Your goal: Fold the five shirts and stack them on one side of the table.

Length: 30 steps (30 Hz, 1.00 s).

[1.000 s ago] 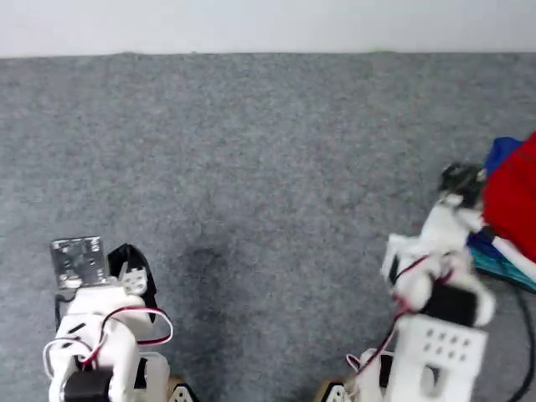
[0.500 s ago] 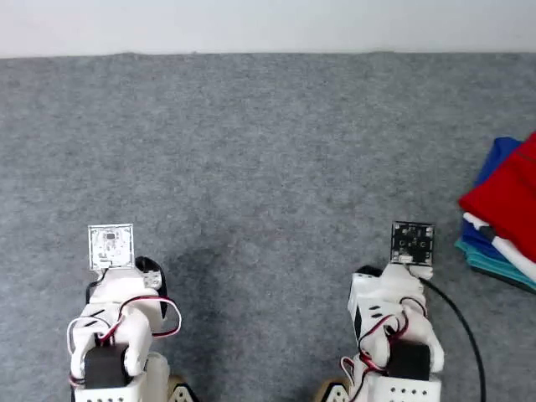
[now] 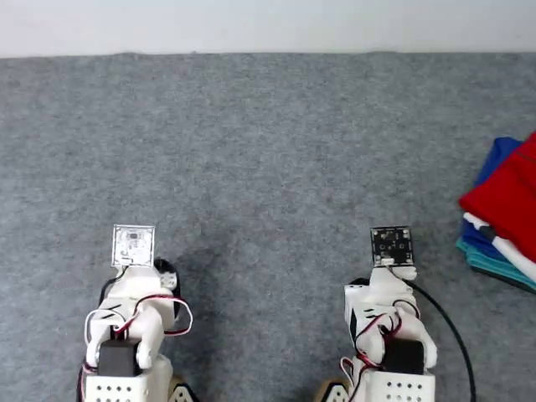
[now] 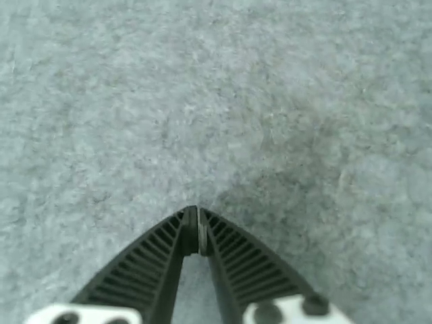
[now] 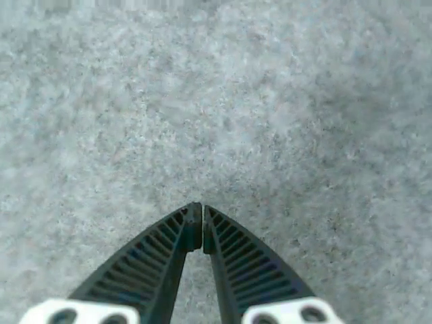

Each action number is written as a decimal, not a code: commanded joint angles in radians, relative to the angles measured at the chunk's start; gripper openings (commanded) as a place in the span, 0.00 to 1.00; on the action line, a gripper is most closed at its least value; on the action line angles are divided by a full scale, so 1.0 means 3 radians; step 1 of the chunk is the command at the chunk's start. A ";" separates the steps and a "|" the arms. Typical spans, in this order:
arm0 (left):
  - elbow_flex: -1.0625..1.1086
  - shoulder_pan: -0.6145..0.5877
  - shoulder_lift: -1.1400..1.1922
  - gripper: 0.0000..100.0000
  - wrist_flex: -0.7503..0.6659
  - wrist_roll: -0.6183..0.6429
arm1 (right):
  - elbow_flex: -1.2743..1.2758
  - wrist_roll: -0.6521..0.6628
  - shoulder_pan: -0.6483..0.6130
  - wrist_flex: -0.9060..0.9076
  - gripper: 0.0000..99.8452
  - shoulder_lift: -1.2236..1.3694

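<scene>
Closest to you, along the near edge of the table, two arms sit folded back. One arm is by the near corner away from the clothes. The other arm is nearer the corner on the clothes' side, well apart from the first.

Your left tool is pinched narrow. Its ribbed black fingers meet at the tips, pointing down over the table's grey felt. Your right tool looks the same, tips together over the same felt.

Farther out, against the right edge about halfway to the far edge, you have the stack of shirts. A red shirt lies on top, a blue shirt shows beneath it, and a white layer and a teal layer peek out at the bottom. Both arms are well apart from the stack.
</scene>
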 commanded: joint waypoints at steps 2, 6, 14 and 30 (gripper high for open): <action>-0.0008 0.0169 -0.0020 0.02 -0.0015 -0.0041 | 0.0056 -0.0077 -0.0008 0.0274 0.01 -0.0013; -0.0008 0.0220 -0.0020 0.02 0.0251 -0.0031 | 0.0051 -0.0363 0.0023 0.0345 0.01 -0.0013; -0.0008 0.0072 -0.0026 0.02 0.0409 -0.0020 | 0.0036 -0.0404 0.1005 0.0309 0.01 -0.0018; -0.0008 0.0072 -0.0026 0.02 0.0409 -0.0026 | 0.0051 -0.0404 0.1476 0.0340 0.01 -0.0013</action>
